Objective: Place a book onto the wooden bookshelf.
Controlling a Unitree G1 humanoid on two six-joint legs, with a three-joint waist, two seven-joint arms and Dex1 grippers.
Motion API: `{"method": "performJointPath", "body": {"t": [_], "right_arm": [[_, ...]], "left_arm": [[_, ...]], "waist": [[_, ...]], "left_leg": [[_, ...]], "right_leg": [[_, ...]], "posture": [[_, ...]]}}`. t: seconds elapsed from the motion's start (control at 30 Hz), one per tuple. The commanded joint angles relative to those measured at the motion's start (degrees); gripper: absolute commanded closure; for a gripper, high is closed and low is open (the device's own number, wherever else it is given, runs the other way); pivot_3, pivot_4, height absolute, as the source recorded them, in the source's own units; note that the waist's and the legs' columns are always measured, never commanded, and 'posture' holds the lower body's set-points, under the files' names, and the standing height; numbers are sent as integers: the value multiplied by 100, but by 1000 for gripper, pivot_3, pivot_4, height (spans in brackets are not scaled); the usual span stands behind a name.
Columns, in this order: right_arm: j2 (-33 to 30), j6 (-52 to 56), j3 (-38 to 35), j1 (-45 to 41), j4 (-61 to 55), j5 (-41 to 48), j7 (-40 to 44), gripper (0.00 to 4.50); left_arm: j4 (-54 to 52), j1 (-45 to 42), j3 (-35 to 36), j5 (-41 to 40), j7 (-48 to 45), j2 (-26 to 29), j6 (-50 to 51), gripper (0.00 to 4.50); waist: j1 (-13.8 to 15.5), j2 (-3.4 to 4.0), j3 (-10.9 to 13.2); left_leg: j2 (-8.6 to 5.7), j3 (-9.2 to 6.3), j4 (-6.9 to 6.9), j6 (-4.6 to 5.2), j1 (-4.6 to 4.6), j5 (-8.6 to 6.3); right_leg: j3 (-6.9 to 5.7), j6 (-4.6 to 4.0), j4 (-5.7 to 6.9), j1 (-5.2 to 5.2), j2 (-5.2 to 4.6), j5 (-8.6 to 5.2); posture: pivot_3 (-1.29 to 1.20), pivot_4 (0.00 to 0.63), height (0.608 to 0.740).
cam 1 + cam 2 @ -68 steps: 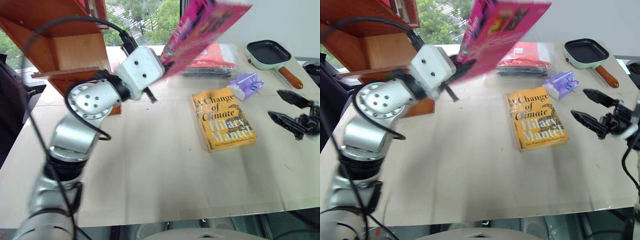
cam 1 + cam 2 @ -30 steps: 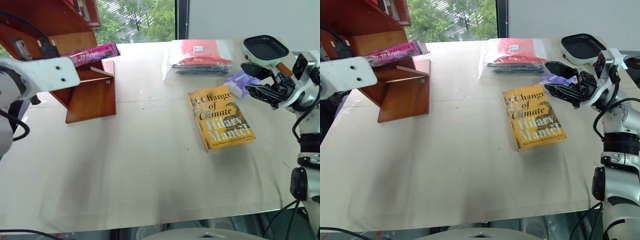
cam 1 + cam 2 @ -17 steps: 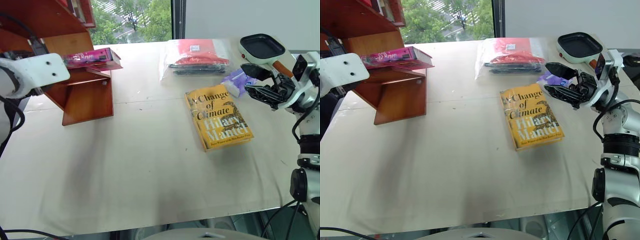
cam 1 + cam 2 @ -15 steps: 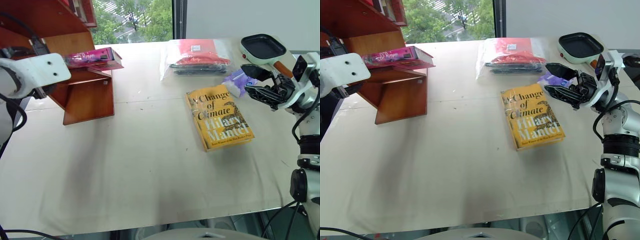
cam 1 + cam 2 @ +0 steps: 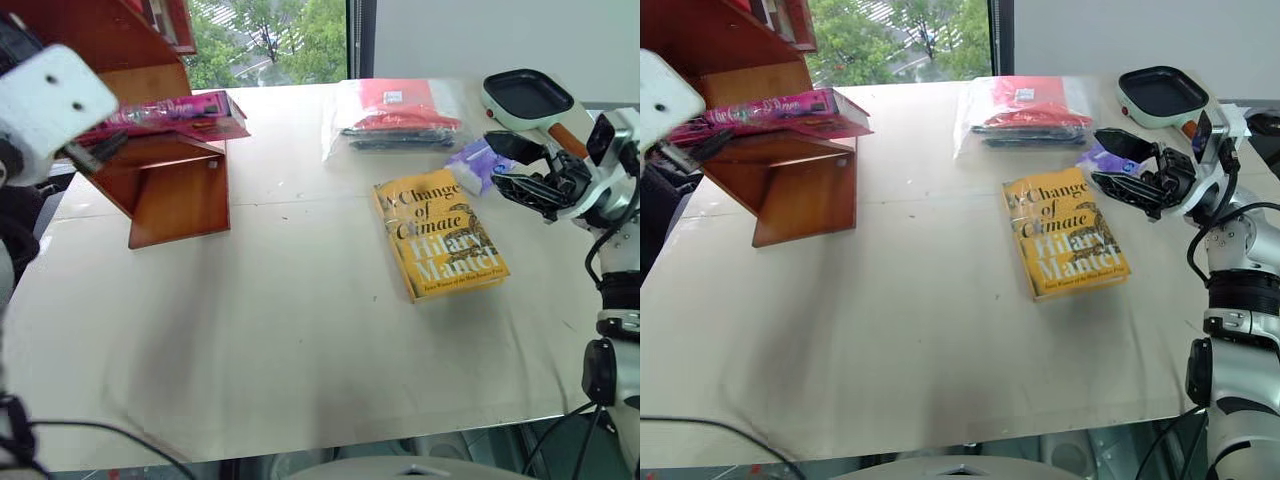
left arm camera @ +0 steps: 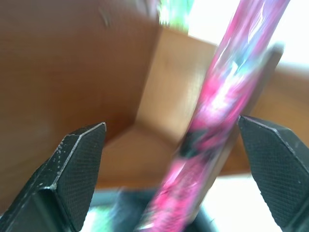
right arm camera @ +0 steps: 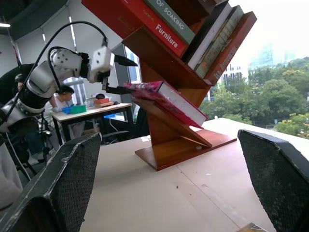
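The magenta-pink book (image 5: 178, 111) lies flat across a slanted board of the reddish-brown wooden bookshelf (image 5: 180, 190), its right end sticking out past the board. My left gripper (image 7: 120, 75) is at the book's left end with its jaws open wide. In the left wrist view the book (image 6: 217, 106) stands between the two fingers, and neither pad touches it. My right gripper (image 5: 515, 166) hovers open and empty over the table's right side, near the purple packet.
A yellow "A Change of Climate" book (image 5: 441, 238) lies right of centre on the table. Behind it are a clear bag with red contents (image 5: 398, 108), a purple packet (image 5: 470, 162) and a small frying pan (image 5: 530, 95). Other books (image 7: 166, 26) lean in the upper shelves.
My left gripper carried the pink book to the shelf, laid it on the slanted board and opened, letting go. The left hand then rolled and rose a little. The right arm moved toward the purple packet, then stayed put.
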Motion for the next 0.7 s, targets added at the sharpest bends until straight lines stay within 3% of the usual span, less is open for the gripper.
{"method": "performJointPath", "body": {"t": [0.03, 0.1, 0.2, 0.3, 0.4, 0.53, 0.7], "right_arm": [[-268, 113, -317, 337, -302, 110, -66, 0], [-328, 22, -342, 599, -400, 37, -121, 0], [-297, -599, -433, 1280, -545, -323, -366, 0], [-329, -1408, -573, 2219, -658, -887, -832, 0], [-377, -2114, -941, 3333, -600, -1092, -875, 0], [-472, -2871, -1047, 4153, -346, -1393, -791, 0], [-469, -3728, -918, 4311, 42, -2033, -1397, 0]], "left_arm": [[-1236, 192, 903, -1272, -578, -640, 1175, 15], [-1681, 797, 1069, -1706, -717, -1051, 1282, 15], [-2144, 1645, 715, -2058, -133, -2197, 1089, 15], [-2146, 2841, -136, -2066, 343, -3151, 96, 15], [-1484, 4082, -709, -1818, 937, -3991, -1140, 15], [-876, 4853, -1175, -1867, 1334, -4529, -2094, 15], [-294, 5214, -1402, -1897, 1192, -4231, -2798, 15]], "waist": [[1, -7, -4], [-3, 8, -13], [-5, 6, -12], [63, 29, -44], [145, 32, -46], [211, 43, -45], [141, 38, -49]], "left_leg": [[2, 1, 17, 1, -4, 0], [2, 8, 23, 3, 1, -2], [5, 12, 30, 3, 12, -2], [15, 4, 48, 0, 17, -4], [14, 16, 49, 1, 42, -8], [18, 21, 43, 15, 108, -36], [47, 43, 48, 11, 156, -46]], "right_leg": [[-8, 0, 1, 1, 0, 0], [-11, 0, 4, 5, -2, 0], [-9, -3, 5, 13, -9, 2], [-20, -17, -1, 31, -8, 18], [-5, -15, -8, 56, -8, 20], [6, -27, -23, 127, -9, 16], [-2, -15, -28, 181, -10, -6]], "posture": [[0, 150, 740], [0, 150, 740], [0, 150, 740], [0, 150, 740], [0, 150, 740], [0, 150, 740], [0, 150, 740]]}}
